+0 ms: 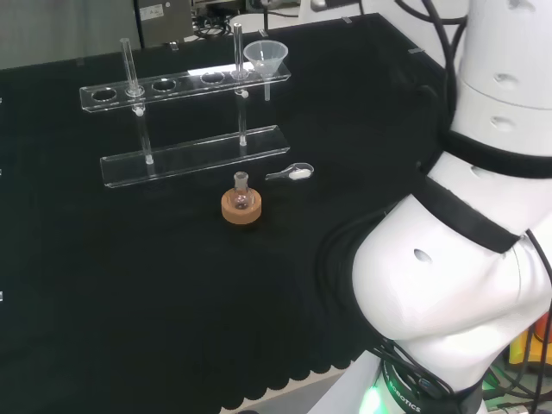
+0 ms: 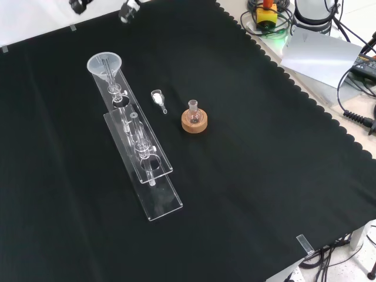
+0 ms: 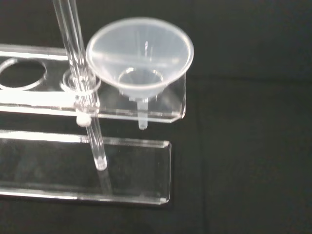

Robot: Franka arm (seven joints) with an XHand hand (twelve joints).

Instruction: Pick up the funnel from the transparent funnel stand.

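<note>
At the right end of the clear stand [image 1: 190,155] in the head view, the funnel [image 1: 266,55] sits in its hole. Nearer stands a small flask [image 1: 241,191] on a cork ring [image 1: 241,210]. The hand [image 2: 129,10] is released, not clenched.

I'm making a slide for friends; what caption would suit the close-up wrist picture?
Close-up of a clear funnel sitting in the end hole of a see-through stand over black cloth.

Open cloth [image 2: 247,176] surrounds the funnel stand [image 1: 185,155]; its upright rod [image 3: 78,73] seemingly crowds the funnel [image 3: 140,53].
</note>
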